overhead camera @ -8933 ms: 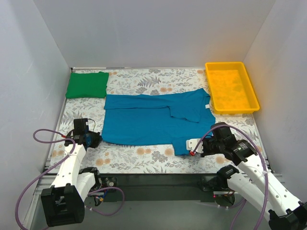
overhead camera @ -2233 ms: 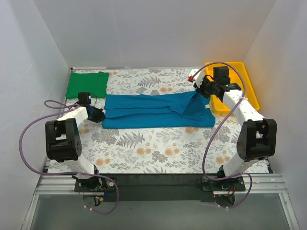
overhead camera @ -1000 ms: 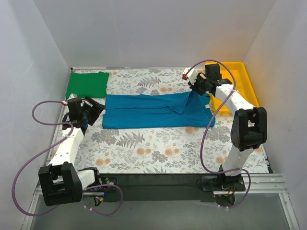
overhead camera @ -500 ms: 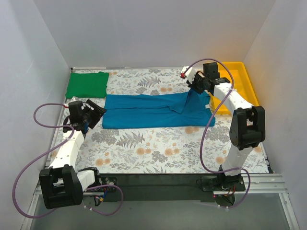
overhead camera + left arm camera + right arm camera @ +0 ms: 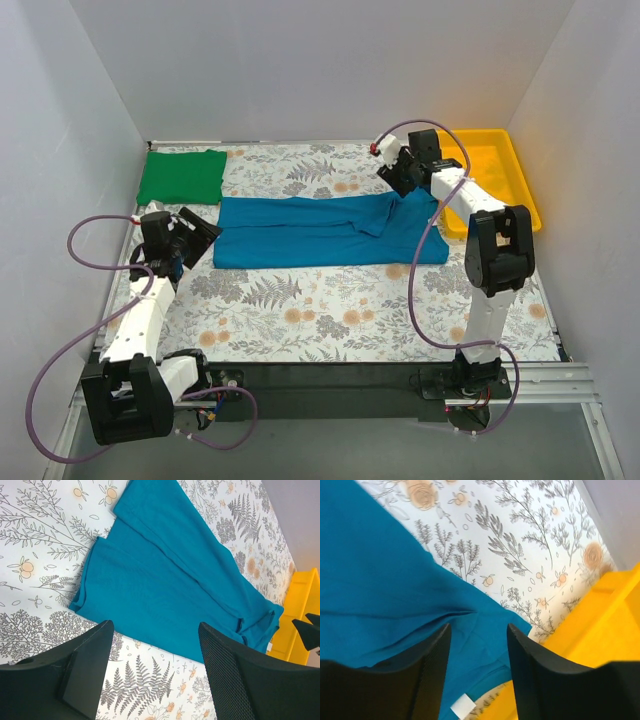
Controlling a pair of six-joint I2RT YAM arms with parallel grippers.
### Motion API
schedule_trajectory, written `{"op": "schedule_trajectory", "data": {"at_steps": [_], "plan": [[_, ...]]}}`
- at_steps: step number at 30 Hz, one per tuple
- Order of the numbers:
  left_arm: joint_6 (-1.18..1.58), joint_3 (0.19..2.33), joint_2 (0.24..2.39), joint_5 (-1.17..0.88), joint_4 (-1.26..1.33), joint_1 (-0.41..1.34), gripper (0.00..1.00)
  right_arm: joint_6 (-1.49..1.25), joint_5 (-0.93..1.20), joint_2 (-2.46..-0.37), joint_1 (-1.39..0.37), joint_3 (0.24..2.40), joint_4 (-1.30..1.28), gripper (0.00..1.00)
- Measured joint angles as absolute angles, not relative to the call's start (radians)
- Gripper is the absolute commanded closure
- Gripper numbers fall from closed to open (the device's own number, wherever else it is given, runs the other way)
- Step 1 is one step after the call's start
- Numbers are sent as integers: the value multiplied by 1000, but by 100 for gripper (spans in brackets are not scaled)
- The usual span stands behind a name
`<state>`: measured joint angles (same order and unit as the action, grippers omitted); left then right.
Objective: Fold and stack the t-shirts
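Teal-blue t-shirt [image 5: 320,232]: folded into a long band, lying flat on the floral worktop [image 5: 300,310] with its long edges running left to right; layered edges show at its left end, and a soft raised crease sits near its far right corner.
Green t-shirt [image 5: 181,177]: folded into a compact rectangle, just beyond the far left corner of the teal-blue t-shirt and apart from it.
Yellow tray [image 5: 527,190]: just off the right end of the teal-blue t-shirt, on the far side; the shirt's right corner lies close against the tray's near-left rim.
White tag [image 5: 463,706]: small, at the right edge of the teal-blue t-shirt, beside the tray.
Left gripper [image 5: 156,626]: just off the left end of the teal-blue t-shirt, raised above the worktop, jaws spread wide with nothing between them; aimed along the shirt towards its far end.
Right gripper [image 5: 478,628]: over the far right corner of the teal-blue t-shirt, next to the tray; jaws parted, no cloth pinched between them, the creased fabric visible below in the gap.
Purple cables [image 5: 95,250]: looped beside each arm, clear of the teal-blue t-shirt on the left, arching over its right end on the right.
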<state>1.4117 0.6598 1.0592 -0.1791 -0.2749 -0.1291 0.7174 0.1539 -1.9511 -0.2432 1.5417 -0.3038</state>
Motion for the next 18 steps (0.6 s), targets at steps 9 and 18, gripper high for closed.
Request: {"op": "schedule_trajectory", "data": {"at_steps": [9, 18], "plan": [[1371, 642, 990, -219, -279, -129, 32, 705, 283, -1832, -244, 1415, -365, 43], [1313, 585, 956, -308, -270, -129, 32, 881, 464, -1727, -307, 1253, -507, 48]]}}
